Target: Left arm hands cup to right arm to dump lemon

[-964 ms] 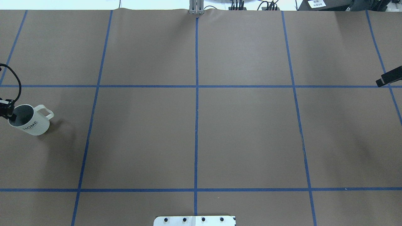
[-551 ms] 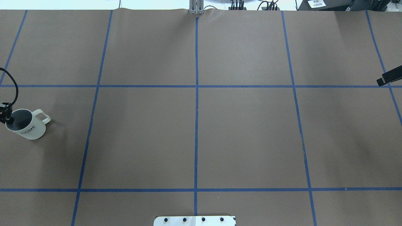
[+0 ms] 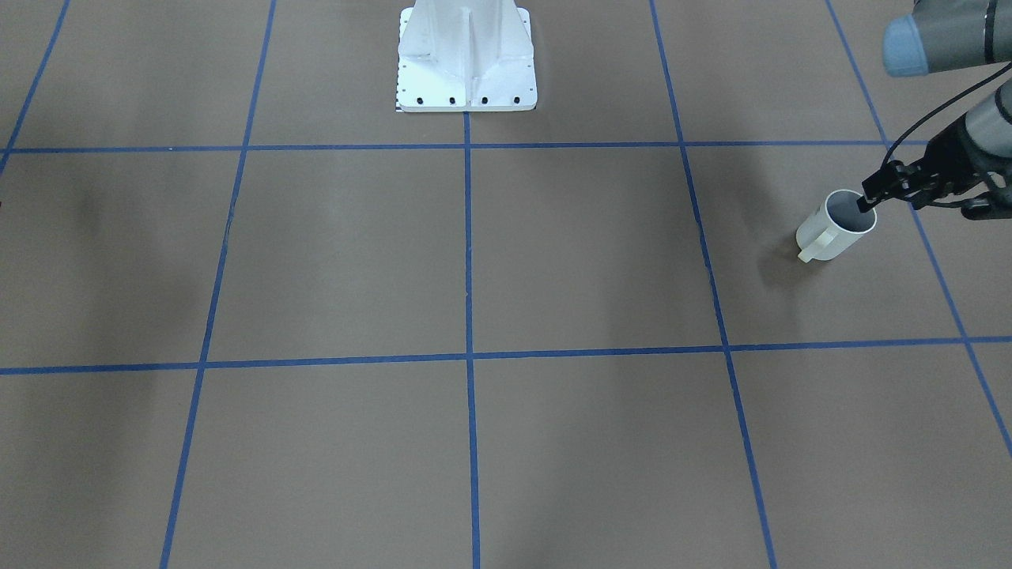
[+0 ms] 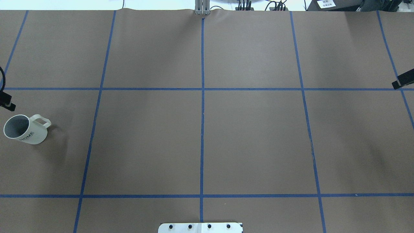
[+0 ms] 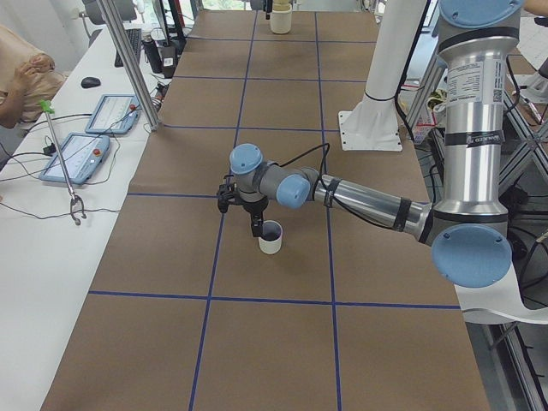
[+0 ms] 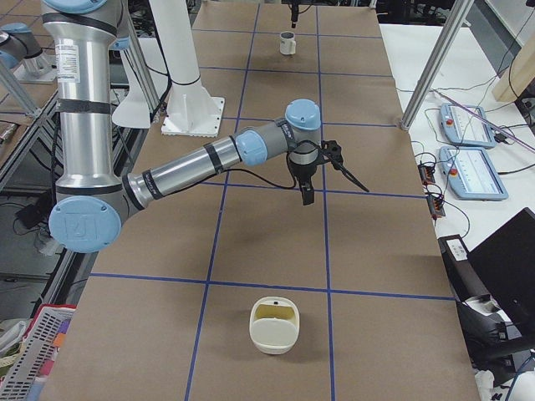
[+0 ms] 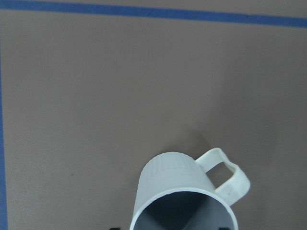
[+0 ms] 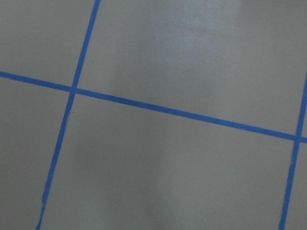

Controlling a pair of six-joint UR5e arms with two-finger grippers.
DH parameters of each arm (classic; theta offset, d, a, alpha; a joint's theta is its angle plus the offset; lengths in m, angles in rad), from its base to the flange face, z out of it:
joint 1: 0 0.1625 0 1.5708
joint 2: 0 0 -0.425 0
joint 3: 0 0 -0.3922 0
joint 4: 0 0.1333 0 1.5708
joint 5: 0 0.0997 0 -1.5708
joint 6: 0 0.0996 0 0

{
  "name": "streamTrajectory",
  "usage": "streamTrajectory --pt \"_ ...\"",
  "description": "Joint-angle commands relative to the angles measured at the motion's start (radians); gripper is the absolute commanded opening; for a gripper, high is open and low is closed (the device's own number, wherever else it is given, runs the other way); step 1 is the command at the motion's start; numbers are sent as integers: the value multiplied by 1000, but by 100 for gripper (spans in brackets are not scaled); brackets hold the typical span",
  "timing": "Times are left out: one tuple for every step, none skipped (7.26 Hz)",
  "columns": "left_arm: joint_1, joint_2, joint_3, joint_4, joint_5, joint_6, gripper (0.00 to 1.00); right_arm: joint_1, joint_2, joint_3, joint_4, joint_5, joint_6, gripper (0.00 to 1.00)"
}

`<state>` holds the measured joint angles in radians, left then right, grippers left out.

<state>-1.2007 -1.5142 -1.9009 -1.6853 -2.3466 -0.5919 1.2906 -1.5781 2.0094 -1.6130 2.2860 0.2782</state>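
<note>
The white cup (image 4: 28, 132) marked HOME stands upright on the brown table at the far left, handle to the right. It also shows in the front view (image 3: 832, 231), the left side view (image 5: 271, 241) and the left wrist view (image 7: 175, 179). Its inside looks grey; I see no lemon. My left gripper (image 5: 241, 216) is open just above the cup, and one fingertip (image 4: 7, 102) clears the rim. My right gripper (image 6: 303, 188) hangs open and empty over the table's right end; only one finger (image 4: 402, 80) shows in the overhead view.
A cream container (image 6: 274, 324) with a yellowish inside sits on the table near the right end. The white robot base (image 3: 466, 55) stands at the middle of the robot's edge. Blue tape lines (image 4: 202, 97) grid the brown table cover.
The cup came down and a little left onto the table. My left gripper, which held its rim, has let go and risen. The right finger shifted slightly right.
</note>
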Motion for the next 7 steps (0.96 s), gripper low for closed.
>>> streamTrajectory --pt "-57 5 -41 42 -2 57 100 35 -2 3 -48 1 -1 100" --pt "-83 43 -40 42 -2 125 100 51 0 -3 -95 3 -75 100" --pt "-94 48 -38 42 -2 142 100 85 18 -5 -198 6 -196 100" --pt "-96 48 -24 39 -3 148 100 119 35 -5 -287 6 -226 100" --pt "-109 48 -20 41 -3 194 100 143 14 -6 -298 6 -226 100" --pt "-120 48 -14 41 -10 214 100 174 -20 -5 -289 21 -228 100" --pt "-122 51 -21 42 -25 214 100 196 -31 -6 -289 73 -228 100"
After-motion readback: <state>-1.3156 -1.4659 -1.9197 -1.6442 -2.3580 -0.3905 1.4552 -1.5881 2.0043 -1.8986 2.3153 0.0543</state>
